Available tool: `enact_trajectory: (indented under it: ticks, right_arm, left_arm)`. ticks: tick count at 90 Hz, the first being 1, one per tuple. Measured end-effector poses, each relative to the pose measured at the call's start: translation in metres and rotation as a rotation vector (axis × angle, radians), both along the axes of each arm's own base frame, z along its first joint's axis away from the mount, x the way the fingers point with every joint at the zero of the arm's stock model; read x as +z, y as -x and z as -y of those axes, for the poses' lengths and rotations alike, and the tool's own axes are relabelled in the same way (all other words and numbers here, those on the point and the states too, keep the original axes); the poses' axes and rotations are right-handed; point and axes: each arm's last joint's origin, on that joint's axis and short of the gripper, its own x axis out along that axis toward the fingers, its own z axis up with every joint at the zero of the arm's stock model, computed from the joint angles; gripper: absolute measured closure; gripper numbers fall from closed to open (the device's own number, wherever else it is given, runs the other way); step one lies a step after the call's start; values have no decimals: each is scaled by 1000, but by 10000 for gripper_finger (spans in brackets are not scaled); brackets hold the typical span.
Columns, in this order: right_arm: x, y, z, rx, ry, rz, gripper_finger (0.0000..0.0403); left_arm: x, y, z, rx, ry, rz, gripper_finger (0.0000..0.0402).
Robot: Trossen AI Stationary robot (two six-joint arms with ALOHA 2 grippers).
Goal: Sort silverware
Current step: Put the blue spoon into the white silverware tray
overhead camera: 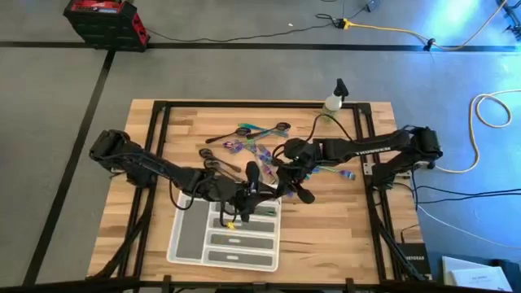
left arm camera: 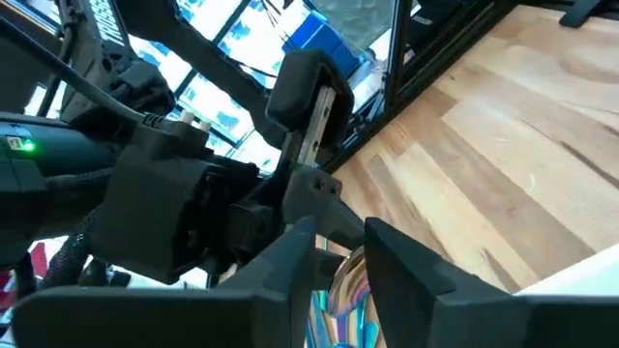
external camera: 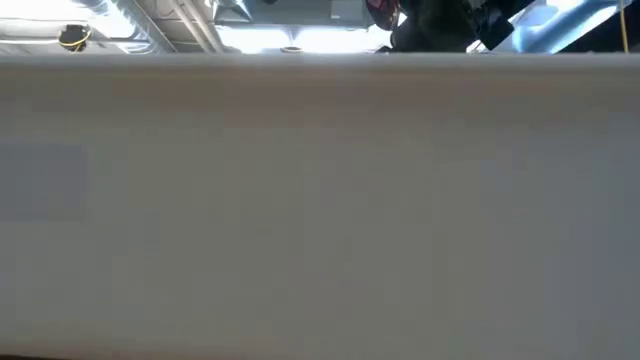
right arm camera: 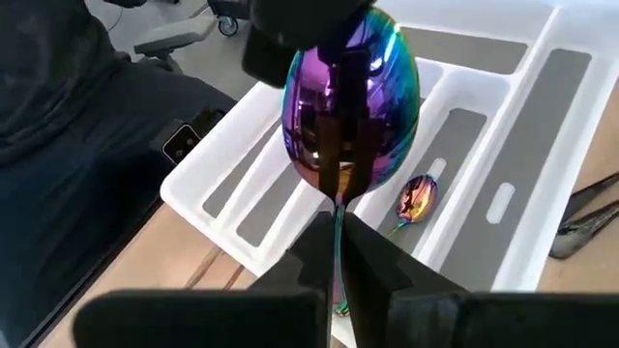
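My right gripper [right arm camera: 338, 242] is shut on an iridescent purple-green spoon [right arm camera: 350, 97] over the white compartment tray [right arm camera: 542, 126], next to its far right corner [overhead camera: 273, 203]. My left gripper [left arm camera: 340, 261] reaches in from the left, open, with the spoon's bowl [left arm camera: 343, 295] between its fingers. A small iridescent spoon [right arm camera: 416, 198] lies in one tray compartment. More silverware [overhead camera: 252, 142], iridescent and dark, lies loose on the wood beyond the tray. The low view is blocked by a white wall [external camera: 320, 200]. My right gripper pinches the spoon's thin handle [right arm camera: 338, 215] between its two fingers, just below the bowl. The spoon is lifted clear above the tray, its bowl pointing away from the fingers. My left gripper's fingers [left arm camera: 290, 275] flank the bowl; whether they touch it I cannot tell.
A small spray bottle [overhead camera: 334, 98] stands at the table's far edge. Two dark pieces [right arm camera: 585, 217] lie on the wood beside the tray. Bare wood [overhead camera: 342, 220] lies to the right of the tray. Cables and a red case [overhead camera: 102, 20] are on the floor.
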Motion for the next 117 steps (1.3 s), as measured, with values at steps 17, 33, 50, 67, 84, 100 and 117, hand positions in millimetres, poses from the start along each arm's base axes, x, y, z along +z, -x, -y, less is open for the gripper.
enact_trajectory:
  ticks: [17, 33, 50, 67, 84, 100, 117]
  right_arm:
    - [-1, 1, 0, 0, 0, -18, 403]
    - [-3, 2, 0, 0, -1, -40, 403]
    - [-3, 3, 0, 0, -1, -44, 403]
    - [-3, 3, 0, 0, -1, -44, 403]
    - [-3, 3, 0, 0, -1, -43, 403]
    - [-3, 3, 0, 0, -1, -43, 403]
    - [-3, 3, 0, 0, -1, -43, 403]
  left_arm:
    - [-4, 2, 2, -15, -53, -46, 325]
    - [-5, 2, 1, -16, -62, -53, 325]
    - [-5, 2, 1, -24, -94, -57, 325]
    - [-5, 2, 1, -39, -151, -71, 326]
    - [-5, 2, 0, -48, -186, -75, 326]
    - [-7, 1, -6, -35, -201, -93, 326]
    - [-7, 0, -9, -27, -205, -97, 326]
